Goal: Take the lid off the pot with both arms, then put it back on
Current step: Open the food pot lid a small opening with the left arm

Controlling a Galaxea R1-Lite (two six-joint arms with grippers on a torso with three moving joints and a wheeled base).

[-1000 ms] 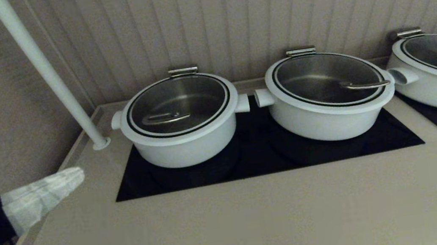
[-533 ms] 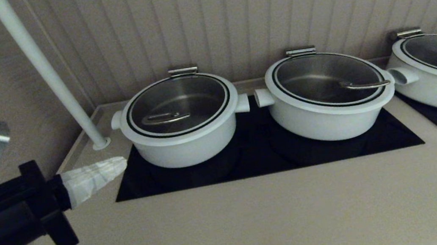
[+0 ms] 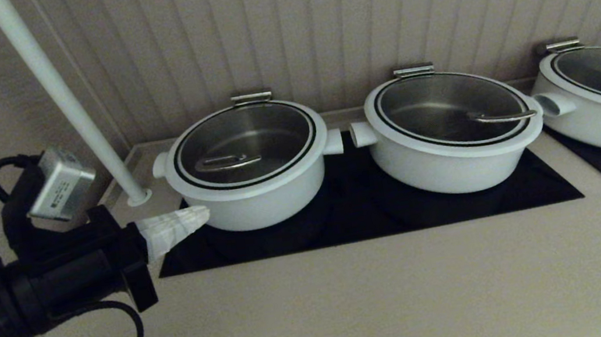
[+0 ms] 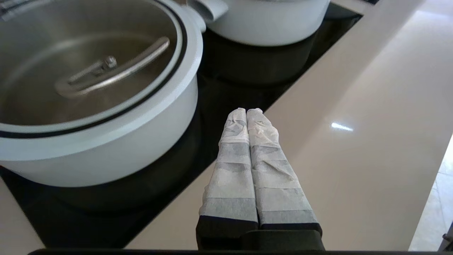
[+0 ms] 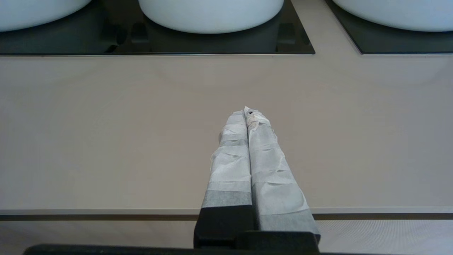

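The pot (image 3: 249,167) sits on the black cooktop (image 3: 365,212), leftmost of three white pots, and the lid (image 3: 245,144) rests seated on it, glass over the steel bowl. It is likely heavy for its size and stiff, and the glass is brittle and slick — no place to pinch. The looped steel wire handle (image 3: 221,162) on the lid's near-left part is the natural hold, though it lies low against the glass, so fingers must slip under or around it; the white rim may give the second arm its purchase.

The left gripper (image 3: 190,221) hovers just beside the pot's left wall, below the rim, its wrapped fingers (image 4: 244,141) pressed together. The right gripper (image 5: 247,115), also pressed together, hangs over the beige counter (image 5: 106,124), well apart from the pot.
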